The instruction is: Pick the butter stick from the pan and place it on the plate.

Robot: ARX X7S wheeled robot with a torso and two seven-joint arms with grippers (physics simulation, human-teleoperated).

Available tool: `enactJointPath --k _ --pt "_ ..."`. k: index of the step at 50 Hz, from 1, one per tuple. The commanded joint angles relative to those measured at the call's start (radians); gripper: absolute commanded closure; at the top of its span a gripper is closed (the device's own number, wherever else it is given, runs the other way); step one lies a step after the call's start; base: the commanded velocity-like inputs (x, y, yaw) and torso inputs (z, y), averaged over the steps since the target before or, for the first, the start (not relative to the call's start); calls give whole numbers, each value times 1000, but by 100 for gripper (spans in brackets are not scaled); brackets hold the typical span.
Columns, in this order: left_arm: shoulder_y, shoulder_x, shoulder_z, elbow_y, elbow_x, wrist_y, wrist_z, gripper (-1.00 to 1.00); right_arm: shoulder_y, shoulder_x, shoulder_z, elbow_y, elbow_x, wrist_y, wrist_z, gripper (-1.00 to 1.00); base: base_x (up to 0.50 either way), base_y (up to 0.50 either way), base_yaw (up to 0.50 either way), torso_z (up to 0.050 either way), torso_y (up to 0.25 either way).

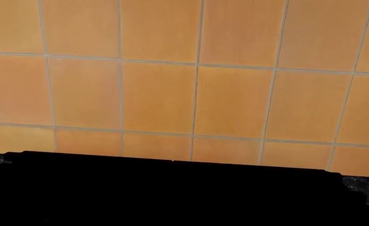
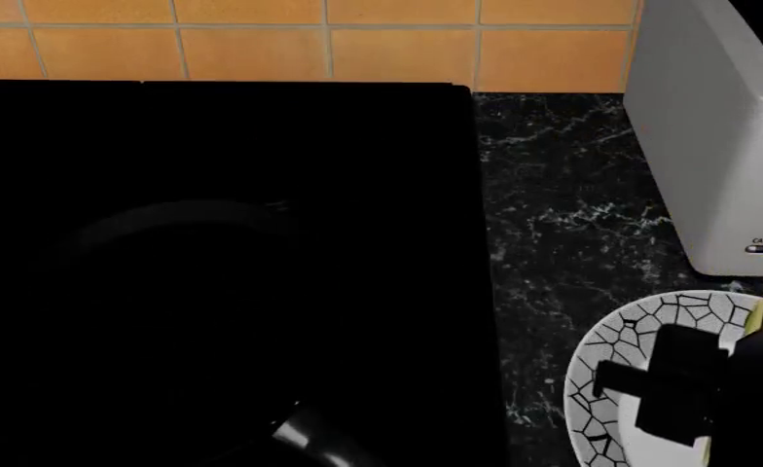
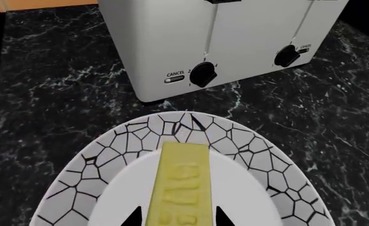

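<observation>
The butter stick (image 3: 179, 186), a pale-yellow bar, is held lengthwise just above the plate (image 3: 109, 150), its far end at the mosaic rim. My right gripper (image 3: 178, 217) straddles its near end. The black fingertips are against the bar's sides, so the gripper reads as closed on it. In the head view the right gripper (image 2: 680, 389) hangs over the plate (image 2: 602, 379) at the lower right and hides most of the butter. The pan (image 2: 187, 216) is a faint round rim on the dark stove, with its grey handle (image 2: 310, 433) near the bottom. My left gripper does not show.
A silver toaster (image 3: 222, 42) stands just behind the plate, at the right edge (image 2: 719, 136) in the head view. Black marble counter (image 2: 551, 243) lies between the stove (image 2: 226, 126) and the plate. An orange tiled wall (image 1: 184, 84) runs behind the stove.
</observation>
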Motion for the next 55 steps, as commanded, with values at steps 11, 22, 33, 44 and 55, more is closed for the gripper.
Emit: enactJointPath --k 11,22,33,44,55 --pt "1 1 5 0 -3 0 -6 -100 -31 19 3 -7 -21 -23 -28 100 0 0 0 0 0" --pt "6 -1 3 5 -6 3 -10 -100 -40 28 3 -16 -24 -34 -34 100 0 0 0 0 0" --pt "-1 -3 2 10 -15 -6 -18 -100 -54 35 3 -20 -30 -50 -44 100 0 0 0 0 0" --pt "1 0 10 -1 -6 5 -9 -100 -71 39 -1 -20 -38 -65 -52 100 0 0 0 0 0" --pt "4 -4 7 1 -9 6 -13 -100 -71 37 -1 -17 -39 -66 -58 100 0 0 0 0 0"
